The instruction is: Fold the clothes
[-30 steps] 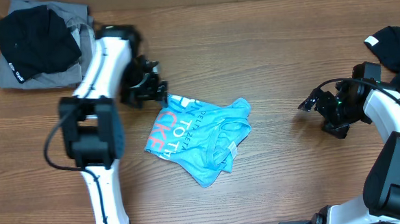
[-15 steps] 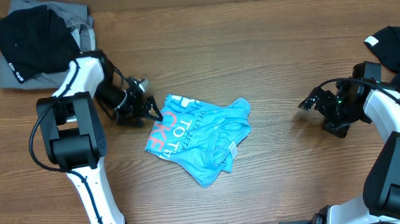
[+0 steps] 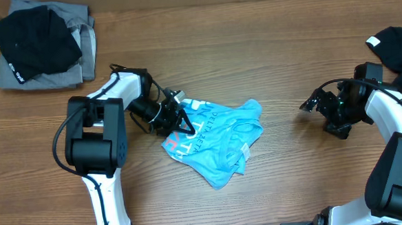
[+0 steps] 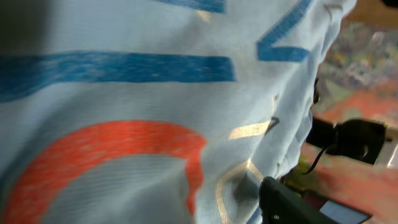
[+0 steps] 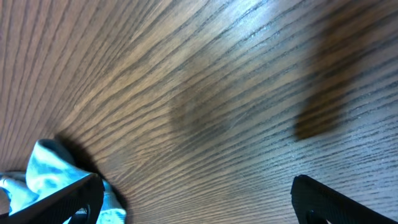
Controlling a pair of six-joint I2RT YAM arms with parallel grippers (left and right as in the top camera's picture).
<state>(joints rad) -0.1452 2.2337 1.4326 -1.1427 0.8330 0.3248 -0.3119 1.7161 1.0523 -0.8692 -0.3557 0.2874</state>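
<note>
The light-blue T-shirt [image 3: 220, 142] with pink-and-white lettering lies crumpled near the table's middle. My left gripper [image 3: 179, 120] is buried in the shirt's left edge, where the cloth is bunched and raised. In the left wrist view the T-shirt [image 4: 155, 93] fills nearly the whole frame. Only one black finger [image 4: 280, 202] shows, with a fold of cloth pressed against it. My right gripper [image 3: 309, 105] hovers open over bare wood to the right of the shirt, well apart from it. A corner of the T-shirt [image 5: 43, 163] shows at the left of the right wrist view.
A black garment [image 3: 35, 42] lies on a grey garment [image 3: 75, 72] at the back left corner. Another black garment [image 3: 399, 43] sits at the right edge behind my right arm. The table [image 3: 252, 41] is brown wood.
My left gripper has moved right and down into the shirt's left edge and narrowed its jaws on the cloth. The shirt has shifted to the right. The right arm has stayed still.
</note>
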